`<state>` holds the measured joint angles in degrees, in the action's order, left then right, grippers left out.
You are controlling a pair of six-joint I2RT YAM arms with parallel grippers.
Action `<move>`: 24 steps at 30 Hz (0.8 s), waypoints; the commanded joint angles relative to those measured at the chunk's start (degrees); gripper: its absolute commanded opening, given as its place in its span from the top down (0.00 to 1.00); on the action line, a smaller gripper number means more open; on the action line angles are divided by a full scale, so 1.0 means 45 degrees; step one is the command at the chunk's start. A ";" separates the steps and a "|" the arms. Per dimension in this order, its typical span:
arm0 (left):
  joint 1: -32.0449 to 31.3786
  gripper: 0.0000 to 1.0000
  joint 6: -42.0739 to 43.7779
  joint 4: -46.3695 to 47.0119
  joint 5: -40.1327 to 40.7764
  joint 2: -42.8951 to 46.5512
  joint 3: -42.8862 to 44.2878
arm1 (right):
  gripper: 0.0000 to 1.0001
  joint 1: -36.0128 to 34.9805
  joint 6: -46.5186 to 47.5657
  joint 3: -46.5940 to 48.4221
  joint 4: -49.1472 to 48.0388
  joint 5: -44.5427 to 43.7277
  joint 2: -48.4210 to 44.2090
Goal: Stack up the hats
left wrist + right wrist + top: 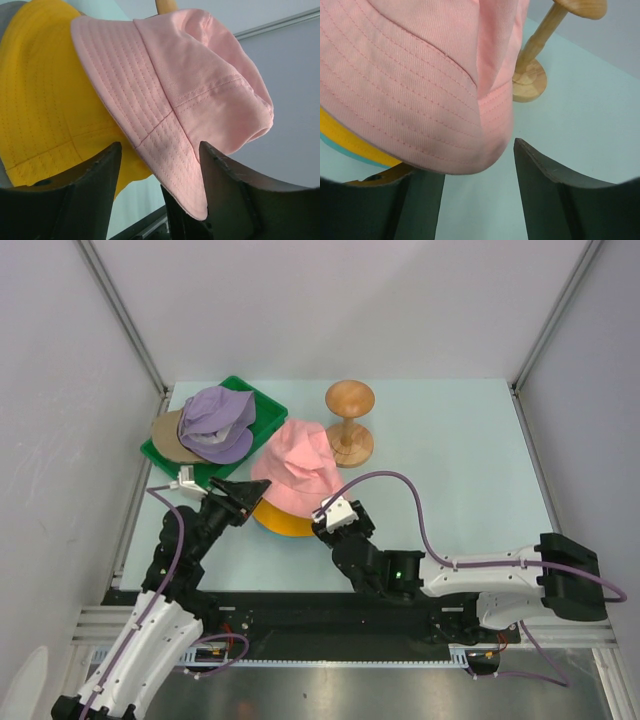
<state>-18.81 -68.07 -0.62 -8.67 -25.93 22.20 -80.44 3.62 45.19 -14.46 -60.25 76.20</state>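
Both pincers gape open: the left gripper straddles the soft pink cloth bucket hat at its brim, the right gripper sits at another edge. The hat lies off-centre on the orange cloth hat, so best pinch pink only, then centre it.

We see a pale mint counter boxed in by plain white panels: a back wall and two side walls, joined along slanting aluminium struts. The light is soft and even. Along the near edge lies what looks like a brushed steel sheet.
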 commanded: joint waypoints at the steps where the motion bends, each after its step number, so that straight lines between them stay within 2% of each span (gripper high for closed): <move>1: 0.0156 0.39 -0.0361 0.0842 -0.0144 -0.0096 0.0243 | 0.39 -0.0209 -0.1076 -0.0003 0.0692 -0.0127 -0.0528; 6: 0.0214 0.55 -0.0380 0.0296 0.0167 0.0215 0.0263 | 0.36 -0.0658 -0.1935 0.0114 0.2350 -0.0128 -0.0723; 8: 0.0292 0.68 -0.0400 0.0217 0.0285 0.0489 0.0166 | 0.30 -0.0911 -0.2541 0.0172 0.3637 0.0570 -0.1054; 9: 0.0370 0.77 -0.0342 -0.0151 0.0324 0.0567 0.0107 | 0.28 -0.0990 -0.2716 0.0211 0.4126 0.0982 -0.1191; 11: 0.0468 0.88 -0.0244 -0.0563 0.0266 0.0607 0.0068 | 0.27 -0.1204 -0.3360 0.0270 0.5318 0.1647 -0.1678; 12: 0.0604 0.97 -0.0070 -0.0777 0.0188 0.0529 0.0087 | 0.27 -0.1418 -0.3730 0.0386 0.5728 0.1786 -0.1835; 16: 0.0995 1.00 0.1218 -0.2006 -0.0436 0.0159 0.0243 | 0.27 -0.1635 -0.5819 0.1011 0.8730 0.2080 -0.3045; 19: 0.1308 1.00 0.1943 -0.2476 -0.0808 0.0118 0.0185 | 0.27 -0.1150 -0.6468 0.1634 0.9597 0.2487 -0.4022; 21: 0.1560 0.99 0.2216 -0.2615 -0.0906 0.0157 -0.0010 | 0.27 -0.0175 -0.6449 0.2007 0.9639 0.4435 -0.4432; 22: 0.1678 1.00 0.2295 -0.2770 -0.0945 0.0157 -0.0049 | 0.27 0.1415 -0.6332 0.2183 0.9233 0.5391 -0.4512; 23: 0.1796 1.00 0.2373 -0.2810 -0.1100 0.0138 -0.0146 | 0.27 0.2282 -0.6254 0.2262 0.8939 0.7721 -0.4551; 24: 0.2009 1.00 0.2567 -0.2811 -0.1218 0.0022 -0.0186 | 0.27 0.3296 -0.6253 0.2321 0.8646 0.8885 -0.4493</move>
<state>-12.27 -61.34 -10.07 -11.40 -25.36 22.17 -79.75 -21.45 51.75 25.08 -42.24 57.54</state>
